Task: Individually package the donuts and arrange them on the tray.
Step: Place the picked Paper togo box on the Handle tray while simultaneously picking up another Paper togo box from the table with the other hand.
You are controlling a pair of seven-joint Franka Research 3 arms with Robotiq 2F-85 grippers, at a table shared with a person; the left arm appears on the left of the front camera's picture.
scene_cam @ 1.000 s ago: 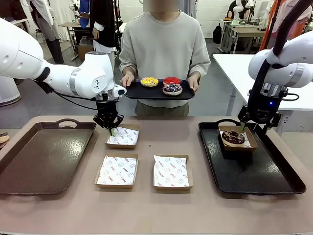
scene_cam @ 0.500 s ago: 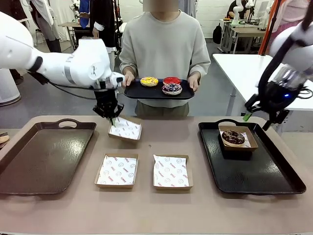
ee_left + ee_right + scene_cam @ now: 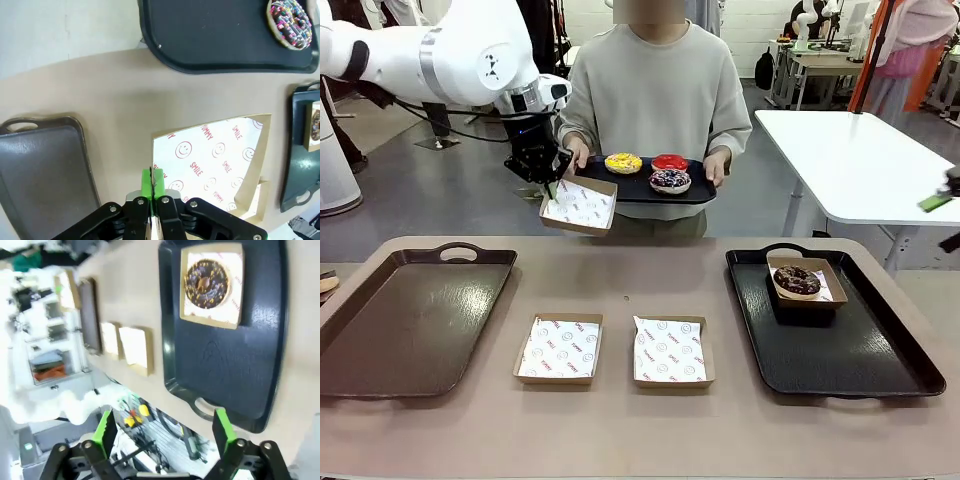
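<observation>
Left gripper (image 3: 552, 188) is pinching one corner of the paper-lined box (image 3: 579, 205), which is tilted at the near-left edge of the person's tray (image 3: 620, 192) (three donuts (image 3: 671, 181) on it). With a grip that thin, the box could slip or bump the tray. Right gripper (image 3: 165, 432) is spread and empty. The chocolate donut (image 3: 797, 280) sits boxed by the far edge of the black tray (image 3: 860, 365).

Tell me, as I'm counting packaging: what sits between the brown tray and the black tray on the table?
Front view: an empty paper-lined left box and right box, side by side.
</observation>
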